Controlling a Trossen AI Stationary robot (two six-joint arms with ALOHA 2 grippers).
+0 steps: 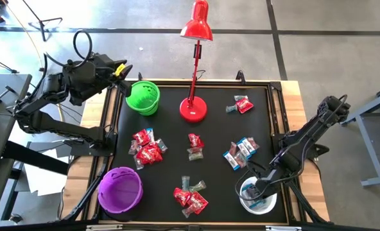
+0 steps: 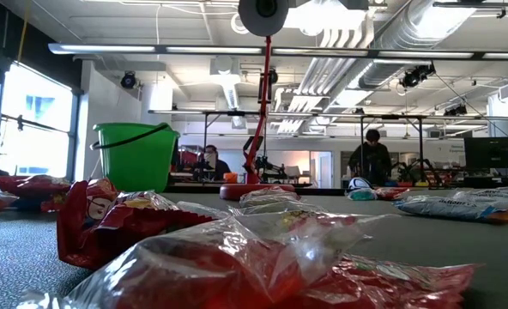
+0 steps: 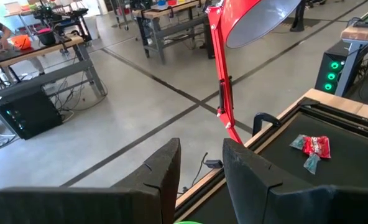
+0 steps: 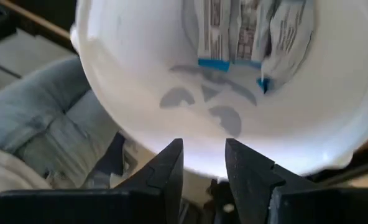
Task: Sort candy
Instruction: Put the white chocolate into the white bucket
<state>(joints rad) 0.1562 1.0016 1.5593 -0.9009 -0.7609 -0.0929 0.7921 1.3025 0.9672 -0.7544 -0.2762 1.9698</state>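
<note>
Right gripper (image 4: 204, 163) poised over the white bowl (image 1: 244, 204) at the mat's near right corner, fingers slightly parted, empty; blue-and-white candy (image 4: 246, 34) lies inside. Left gripper (image 3: 199, 168), fingers parted and empty, hangs beside the green bowl (image 1: 142, 97). Remaining candy clusters (image 1: 147, 146) lie scattered around the red lamp (image 1: 194, 108).

The candy lies in loose clusters on the black mat: red wrappers (image 1: 146, 146) at nine o'clock, a red-and-clear heap (image 1: 190, 196) at six, a small pair (image 1: 194, 147) at the centre. Blue-and-white packets (image 1: 239, 153) sit at four o'clock and a red piece (image 1: 242, 104) at two. More blue-and-white packets (image 4: 243, 28) rest inside the white bowl (image 4: 128, 74).
</note>
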